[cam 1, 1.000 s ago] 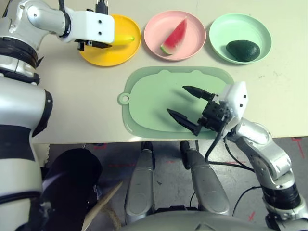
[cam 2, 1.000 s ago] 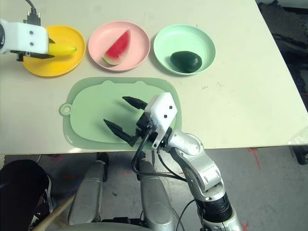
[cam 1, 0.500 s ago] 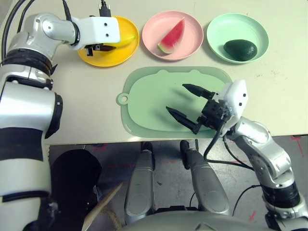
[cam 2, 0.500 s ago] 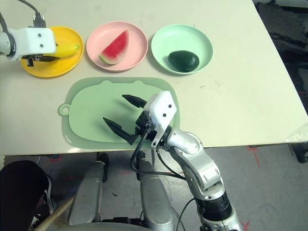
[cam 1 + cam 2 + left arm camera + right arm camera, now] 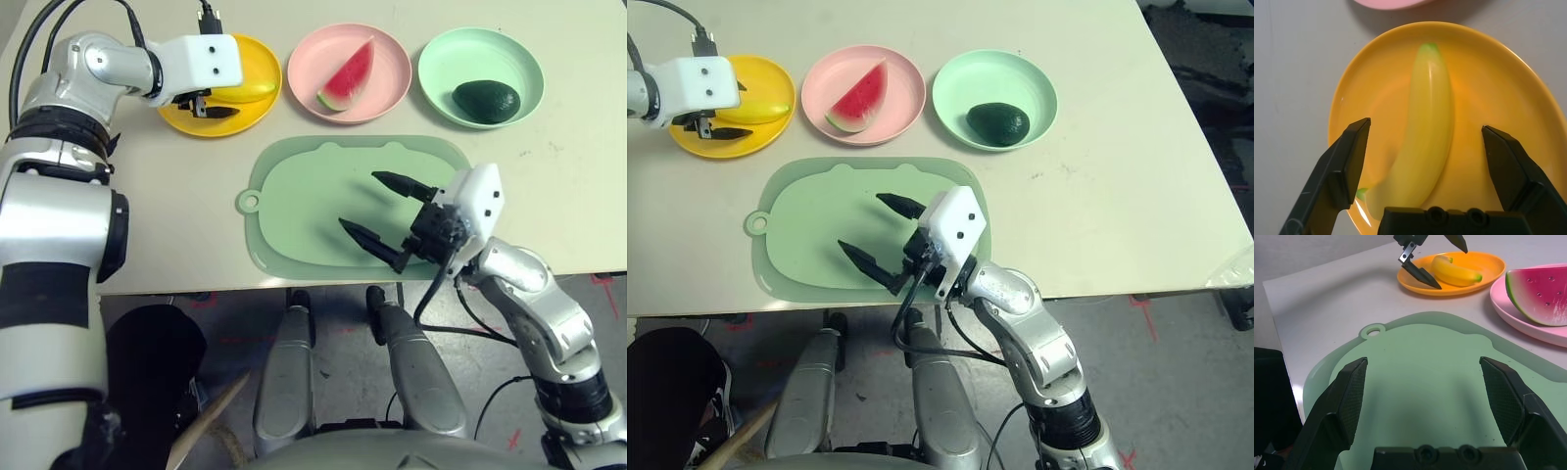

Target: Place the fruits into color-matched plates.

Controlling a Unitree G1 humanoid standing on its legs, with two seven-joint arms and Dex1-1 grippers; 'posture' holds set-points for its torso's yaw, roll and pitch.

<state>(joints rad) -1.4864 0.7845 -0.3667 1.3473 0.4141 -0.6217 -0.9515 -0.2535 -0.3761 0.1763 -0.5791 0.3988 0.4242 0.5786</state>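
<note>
Lying lengthwise in the yellow plate (image 5: 257, 59), the banana (image 5: 1422, 137) rests on the plate's floor with its green-tipped end pointing toward the pink plate (image 5: 392, 49). The left gripper (image 5: 1425, 169) hovers right over it with its two black fingers (image 5: 1344, 166) spread wide, one on each side of the fruit, neither one touching it. From the head camera, that gripper sits at the left edge of the yellow plate, its white housing covering part of the plate's left side.

The watermelon wedge (image 5: 348, 76) lies in the pink plate, red face up and green rind toward the near rim. The avocado (image 5: 485, 100) sits in the mint green plate (image 5: 446, 54), toward its near side. The three plates stand in a row along the far part of the surface (image 5: 578, 186), yellow at the left, pink in the middle, green at the right, close together but not touching.

Nearer the robot, the pale green mat (image 5: 304, 206) lies bare. The right gripper (image 5: 377, 220) hangs above the mat's near right part, fingers wide apart and holding nothing.
</note>
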